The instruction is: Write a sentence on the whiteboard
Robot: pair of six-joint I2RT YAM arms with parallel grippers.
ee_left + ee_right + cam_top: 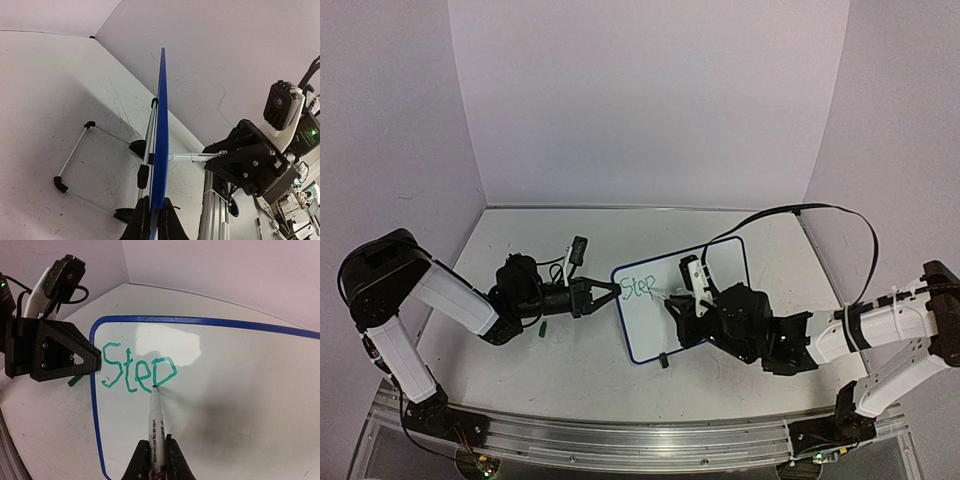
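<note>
Your right claw [154,452] is closed tight on the lower barrel of a marker [156,415]. The marker points away from the wrist, and its tip touches the board just under the bowl of the "p". Your left claw [155,220] is closed as well, pinching the blue rim of the whiteboard [161,125] at its left edge. In the left wrist view the board shows edge-on between those jaws, with its wire legs and black feet off to one side.

The whiteboard sits mid-worktop [570,375] between the two arms, its face turned toward the right arm. The sentence [137,371] so far is one green word, "Step", slanting slightly upward in the board's upper left corner. The surface to the right of it and below it is bare white. A small green piece, probably the marker's cap [544,327], lies on the worktop beside the left arm.

You are in the writing step and early in it, I judge, since one word is no sentence. The next move calls for lifting the tip clear and shifting right to leave a gap. Then set it down lightly to start the next word. Hold the left grip steady, because a push from the marker could slide or rock the board.
</note>
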